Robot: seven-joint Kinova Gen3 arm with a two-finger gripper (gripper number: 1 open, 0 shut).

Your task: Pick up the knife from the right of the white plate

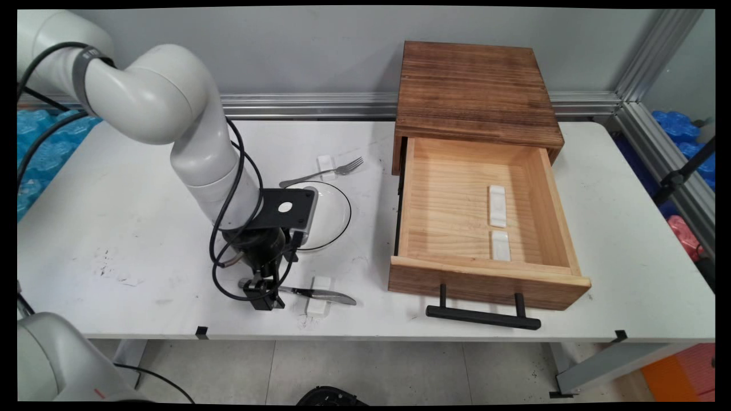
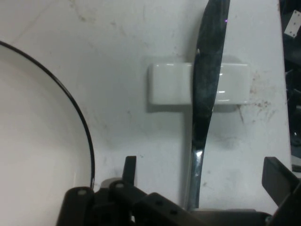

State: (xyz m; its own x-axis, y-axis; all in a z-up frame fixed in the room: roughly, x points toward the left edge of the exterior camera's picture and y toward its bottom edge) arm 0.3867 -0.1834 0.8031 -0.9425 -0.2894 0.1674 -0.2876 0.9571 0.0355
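Nearby, gripper [image 1: 264, 297] straddles knife [image 1: 320, 294] on white rest [image 1: 317, 297], beside plate [image 1: 337, 214].

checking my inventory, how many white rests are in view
4: two in the drawer, one rest behind the other; one under the knife at; one under the fork at. The arm may hide more.

I can read no lettering, number, brand or sign anywhere from here: not on the wooden drawer box [image 1: 477, 91], nor on the knife [image 2: 207, 89] and white rest [image 2: 171, 84] lying left of it.
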